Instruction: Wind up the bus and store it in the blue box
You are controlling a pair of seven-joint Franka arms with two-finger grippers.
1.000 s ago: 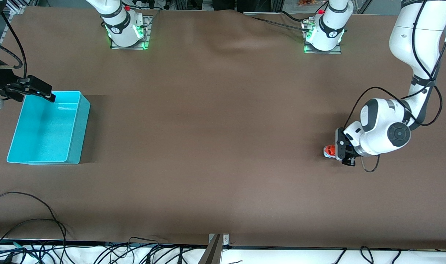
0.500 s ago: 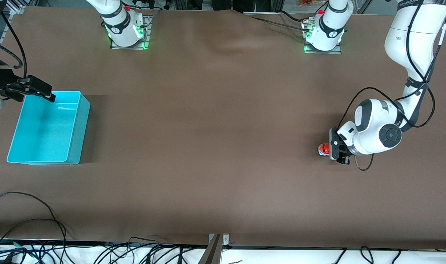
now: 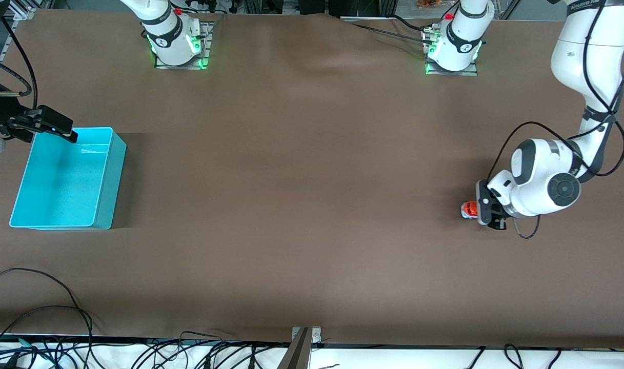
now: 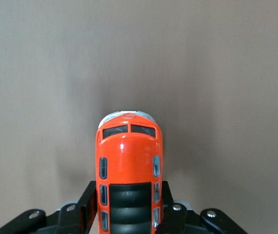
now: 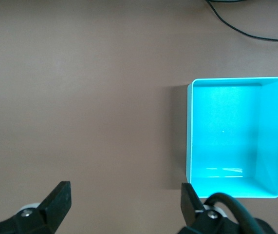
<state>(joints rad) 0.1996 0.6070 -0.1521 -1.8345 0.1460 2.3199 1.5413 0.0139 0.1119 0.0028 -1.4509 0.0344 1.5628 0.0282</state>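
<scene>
Since half a second back, my left gripper (image 3: pixel 477 210) dragged the bus (image 3: pixel 468 209) toward the left arm's end, fingers (image 4: pixel 86 204) clamped on its flanks. It seemed light, hard and slick, so I judged that mid-body hold right. My right gripper (image 5: pixel 124 201) waited spread open beside the blue box (image 3: pixel 106 174).

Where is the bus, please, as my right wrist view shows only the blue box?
Observer: The bus is at the left arm's end of the table, far from the blue box.
Operator: Is anything holding it?
Observer: Yes, the left hand is shut on its sides.
Operator: Which way does it face?
Observer: Its white front points toward the right arm's end, where the right hand waits at the box's corner.
</scene>
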